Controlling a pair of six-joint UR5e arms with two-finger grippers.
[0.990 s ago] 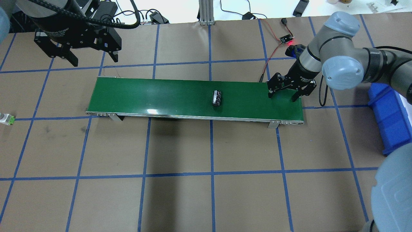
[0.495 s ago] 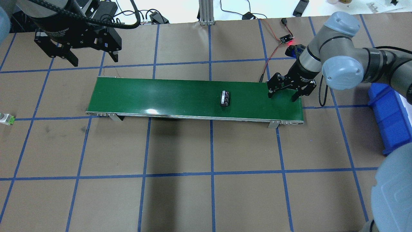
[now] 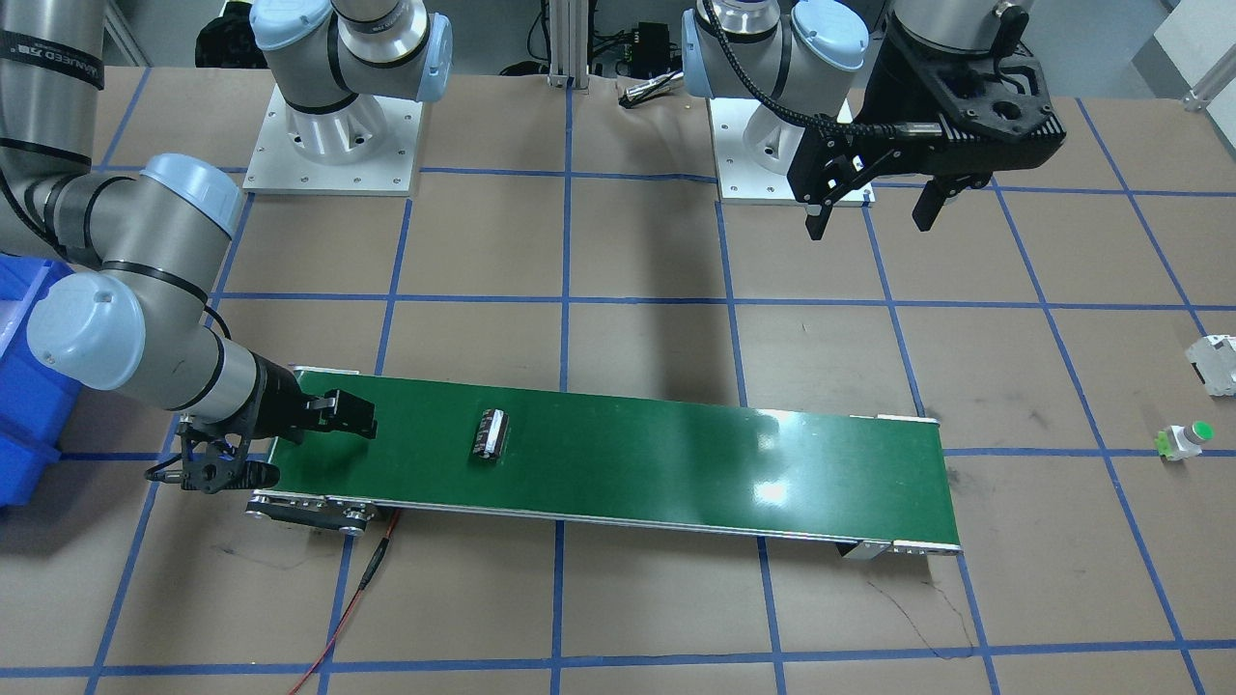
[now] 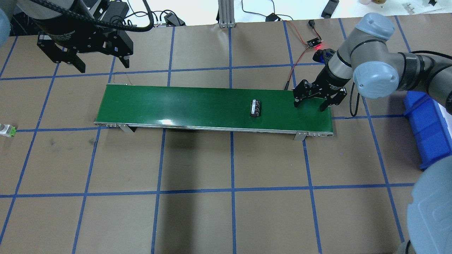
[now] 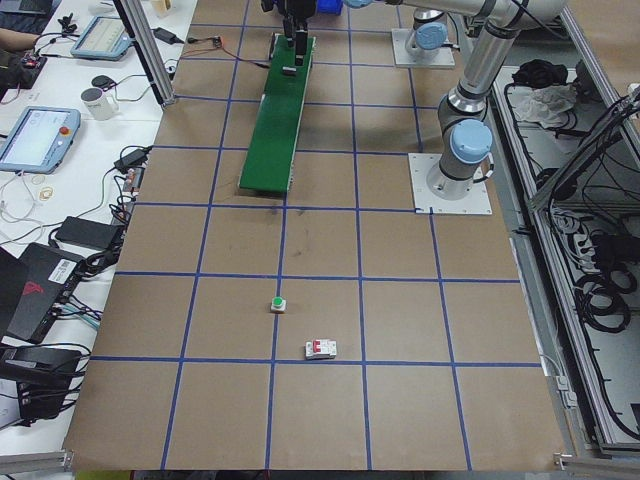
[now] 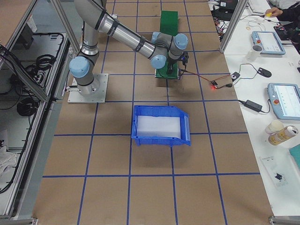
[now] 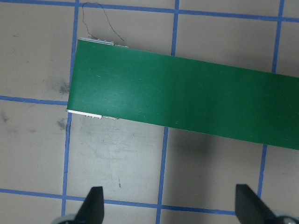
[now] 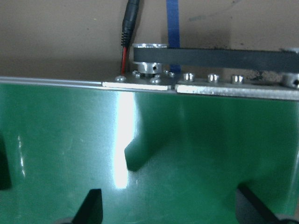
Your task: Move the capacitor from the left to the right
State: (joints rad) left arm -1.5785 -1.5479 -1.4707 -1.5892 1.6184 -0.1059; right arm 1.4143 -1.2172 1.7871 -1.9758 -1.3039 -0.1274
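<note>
The capacitor (image 4: 255, 108), a small dark cylinder with pale stripes, lies on the green belt (image 4: 183, 106), right of its middle. It also shows in the front-facing view (image 3: 491, 435). My right gripper (image 4: 309, 106) is open and empty, low over the belt's right end, a short way right of the capacitor. Its wrist view shows only belt (image 8: 187, 140) between the fingers. My left gripper (image 4: 104, 67) is open and empty, held high behind the belt's left end. Its wrist view shows that belt end (image 7: 187, 98) below, with no capacitor on it.
A blue bin (image 4: 427, 127) stands on the table to the right of the belt. A white button with a green cap (image 3: 1183, 439) and a white boxy block (image 3: 1219, 362) lie far to the robot's left. A red-lit sensor board (image 4: 314, 43) with wires sits behind the right gripper.
The capacitor has travelled to the right along the belt, closer to the right gripper. Neither arm has moved.
</note>
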